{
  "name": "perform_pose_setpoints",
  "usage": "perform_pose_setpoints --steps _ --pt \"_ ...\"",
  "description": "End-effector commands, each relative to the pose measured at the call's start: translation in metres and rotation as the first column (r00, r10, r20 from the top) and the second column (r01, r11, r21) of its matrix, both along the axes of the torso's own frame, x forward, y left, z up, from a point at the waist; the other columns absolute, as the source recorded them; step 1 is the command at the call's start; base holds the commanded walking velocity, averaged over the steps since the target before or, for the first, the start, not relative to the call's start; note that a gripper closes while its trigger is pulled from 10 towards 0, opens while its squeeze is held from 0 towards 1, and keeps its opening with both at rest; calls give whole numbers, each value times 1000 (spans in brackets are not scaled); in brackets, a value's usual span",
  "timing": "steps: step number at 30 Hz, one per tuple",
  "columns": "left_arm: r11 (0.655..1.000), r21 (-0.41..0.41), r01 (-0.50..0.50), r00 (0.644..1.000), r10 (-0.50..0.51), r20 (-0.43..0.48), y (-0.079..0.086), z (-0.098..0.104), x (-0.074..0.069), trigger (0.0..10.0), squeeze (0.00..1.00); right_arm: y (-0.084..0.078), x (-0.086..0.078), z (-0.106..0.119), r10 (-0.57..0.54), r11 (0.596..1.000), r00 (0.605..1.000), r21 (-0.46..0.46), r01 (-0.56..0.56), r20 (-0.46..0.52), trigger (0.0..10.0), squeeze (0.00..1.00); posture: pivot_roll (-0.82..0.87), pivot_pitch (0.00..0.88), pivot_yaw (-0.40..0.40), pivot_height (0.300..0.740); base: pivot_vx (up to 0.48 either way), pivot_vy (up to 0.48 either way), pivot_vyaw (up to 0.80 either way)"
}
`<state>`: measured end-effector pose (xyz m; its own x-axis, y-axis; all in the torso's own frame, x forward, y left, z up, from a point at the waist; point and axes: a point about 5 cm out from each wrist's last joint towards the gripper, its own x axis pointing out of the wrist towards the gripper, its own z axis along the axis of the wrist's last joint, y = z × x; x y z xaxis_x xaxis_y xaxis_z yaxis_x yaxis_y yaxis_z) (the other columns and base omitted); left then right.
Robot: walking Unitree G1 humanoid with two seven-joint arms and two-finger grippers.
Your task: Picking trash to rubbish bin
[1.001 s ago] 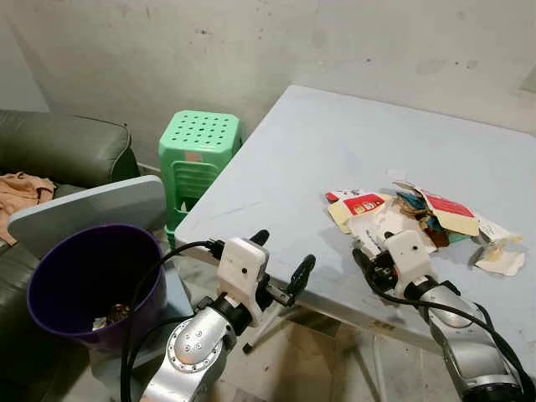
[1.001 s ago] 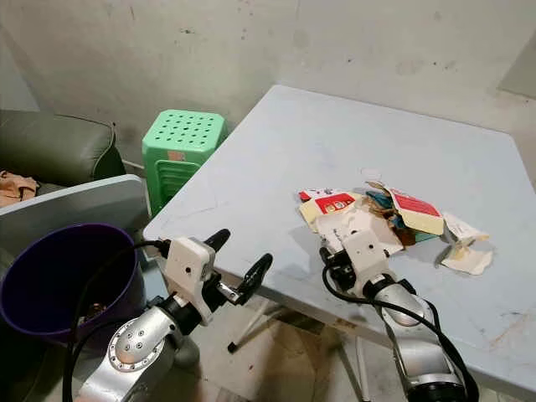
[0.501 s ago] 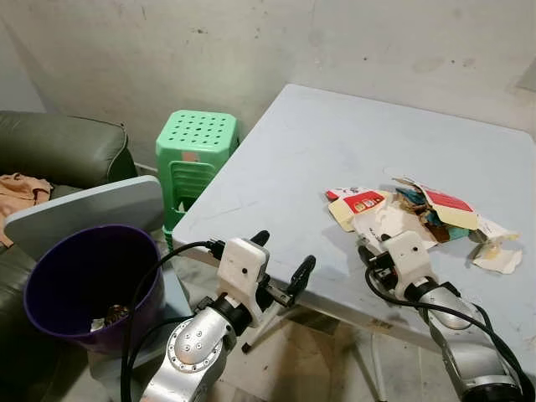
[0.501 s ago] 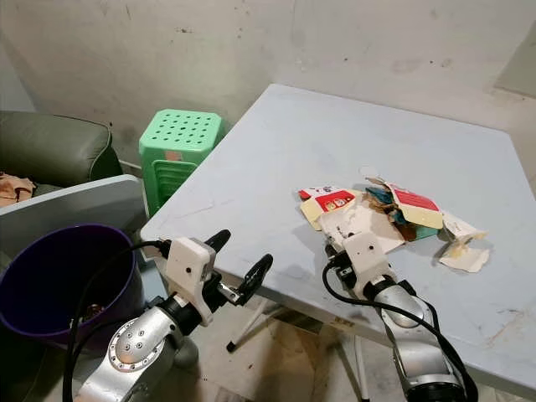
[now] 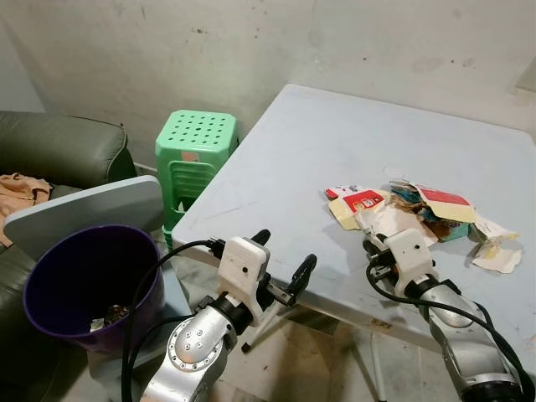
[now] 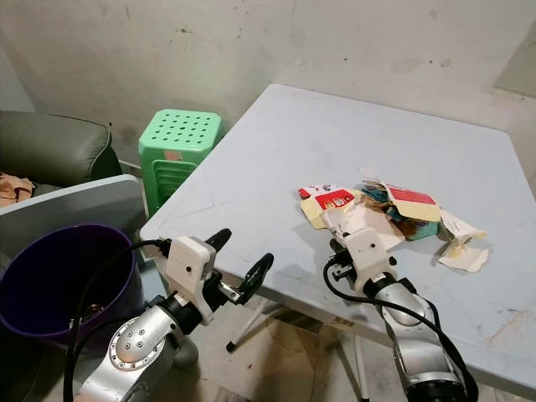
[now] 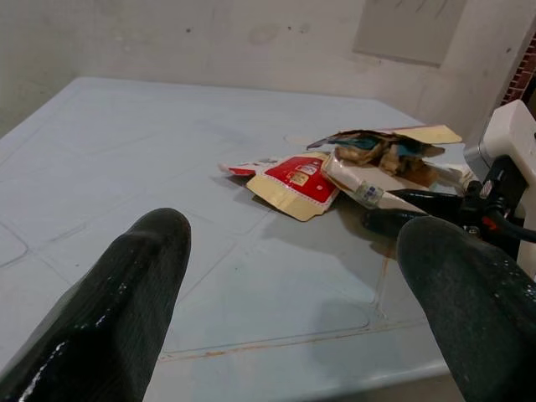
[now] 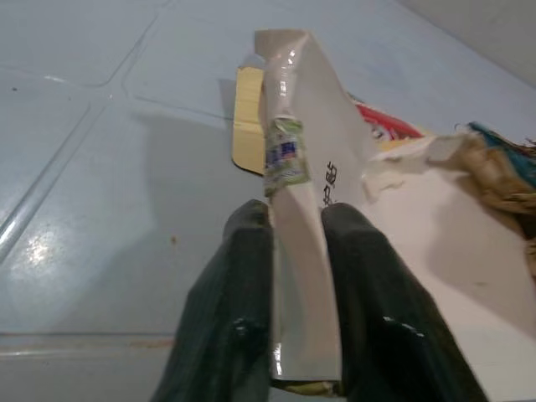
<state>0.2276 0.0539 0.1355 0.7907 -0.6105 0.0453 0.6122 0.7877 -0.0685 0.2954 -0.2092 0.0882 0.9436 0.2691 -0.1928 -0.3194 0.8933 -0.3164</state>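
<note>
- Glossy white card wrapper [image 8: 306,209] sits clamped between the two black fingers [image 8: 243,301] of your right end effector [image 8: 293,335]; the pads are closed onto it from both sides.
- Long axis: the wrapper runs straight out along the fingers, away from the wrist, with a small printed label near its middle.
- Location: the gripped piece sits at the near edge of the trash pile [image 5: 419,213] on the pale blue counter [image 5: 318,151]. Whether it is fully clear of the surface cannot be told.
- Your left end effector [image 5: 280,260] hangs off the counter's near-left corner, fingers spread wide, holding nothing.
- Key relation: the purple rubbish bin [image 5: 88,285] stands on a grey-blue chair to the robot's left, below counter level and well apart from the right end effector. The left arm is nearer to it, so the right arm must carry the wrapper across the body, or the robot must turn.
- Judgement: lift before swinging, so that loose neighbouring scraps are not dragged along.
- Green plastic stool [image 5: 199,155] stands beyond the bin, beside the counter.
</note>
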Motion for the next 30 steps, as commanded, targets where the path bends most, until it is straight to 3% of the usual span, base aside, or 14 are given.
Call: perform_pose_setpoints --steps 1,19,25,26,28,30 --pt "1000 -12 21 1000 -20 14 -3 4 -1 10000 0 -3 0 -1 -5 1000 1000 10 5 -10 0 0 20 89 -68 740 0 0 0" --pt "999 -12 44 999 -44 22 -5 5 -1 10000 0 -4 -4 3 11 999 1000 34 -11 -2 0 0 14 79 -64 740 0 0 0" --pt "999 -14 42 999 -42 24 -5 5 0 10000 0 -4 -10 9 45 991 999 127 -43 -13 0 0 10 81 -63 740 0 0 0" --pt "999 -15 42 999 -42 24 -5 6 0 10000 0 -3 -13 12 84 978 996 192 -77 -27 10000 0 8 82 -63 740 0 0 0" --pt "999 -15 40 999 -40 25 -4 6 2 10000 0 0 -20 20 170 936 985 315 -155 -21 10000 0 8 82 -63 740 0 0 0" --pt "999 -15 39 999 -39 25 -4 6 2 10000 0 1 -21 24 188 919 982 354 -173 -8 10000 0 4 83 -60 740 0 0 0"
